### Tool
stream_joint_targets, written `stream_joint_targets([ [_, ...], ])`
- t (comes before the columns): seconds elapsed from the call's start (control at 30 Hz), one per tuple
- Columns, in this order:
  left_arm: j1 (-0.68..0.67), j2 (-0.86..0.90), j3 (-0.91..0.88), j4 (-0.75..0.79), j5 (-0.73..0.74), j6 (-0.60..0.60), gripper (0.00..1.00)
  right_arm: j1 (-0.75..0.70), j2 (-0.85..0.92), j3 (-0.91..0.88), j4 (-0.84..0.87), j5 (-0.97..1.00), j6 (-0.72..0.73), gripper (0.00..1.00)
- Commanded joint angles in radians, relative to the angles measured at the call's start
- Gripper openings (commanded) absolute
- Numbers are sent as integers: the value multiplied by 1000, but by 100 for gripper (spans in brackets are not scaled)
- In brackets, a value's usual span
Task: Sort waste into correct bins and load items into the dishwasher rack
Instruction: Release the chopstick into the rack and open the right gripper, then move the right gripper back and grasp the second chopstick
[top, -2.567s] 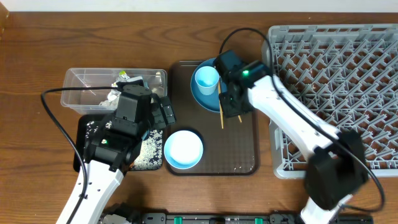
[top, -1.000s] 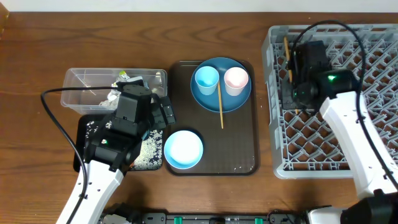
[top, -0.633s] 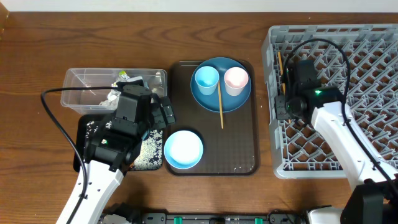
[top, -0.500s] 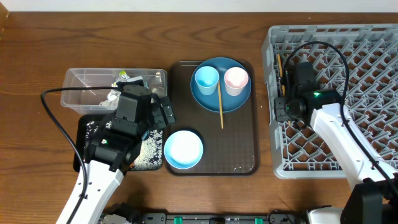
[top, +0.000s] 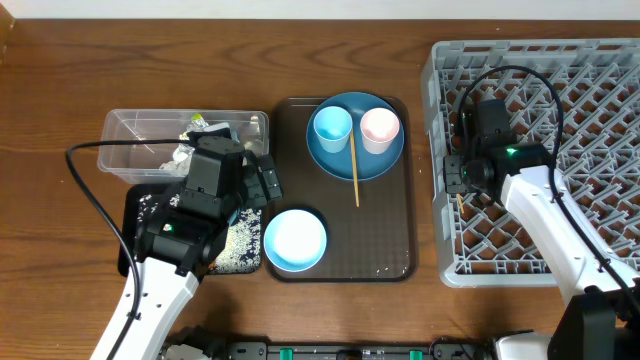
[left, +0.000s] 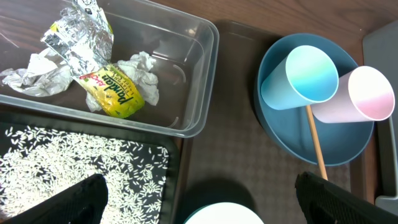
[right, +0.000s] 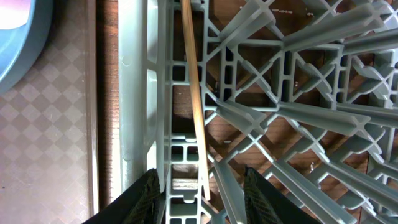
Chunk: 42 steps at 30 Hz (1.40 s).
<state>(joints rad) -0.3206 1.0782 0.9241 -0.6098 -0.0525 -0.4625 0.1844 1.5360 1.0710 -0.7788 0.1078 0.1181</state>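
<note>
The right tool (right: 200, 179), released at nine o'clock of the rack (top: 600, 150), has laid one chopstick (right: 191, 74) inside; the second chopstick (top: 353, 168) should come next.

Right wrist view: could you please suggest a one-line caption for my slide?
Open right gripper over a wooden chopstick lying along the dishwasher rack lattice near its wall.

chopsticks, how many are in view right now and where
2. One chopstick lies on the dark blue plate between the light blue cup and pink cup; the second chopstick lies in the dishwasher rack by its left wall.
</note>
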Motion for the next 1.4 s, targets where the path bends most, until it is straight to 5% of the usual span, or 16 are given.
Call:
stream_joint_targets([
  [0.0,5,1,16,-3,-12,17,98,0,-9,55,-37,-11,-4,45],
  [0.2,5,1,16,-3,-12,17,98,0,-53,256,-269,-66,-5,43],
  [0.4,5,1,16,-3,-12,17,98,15,-93,364,-361,-400,-31,41],
  [0.7,5,1,16,-3,-12,17,98,136,-96,332,-320,-492,-10,41],
  [0.97,5,1,16,-3,-12,17,98,253,-83,290,-270,-392,171,41],
  [1.37,5,1,16,-3,-12,17,98,380,-83,66,53,-315,369,40],
])
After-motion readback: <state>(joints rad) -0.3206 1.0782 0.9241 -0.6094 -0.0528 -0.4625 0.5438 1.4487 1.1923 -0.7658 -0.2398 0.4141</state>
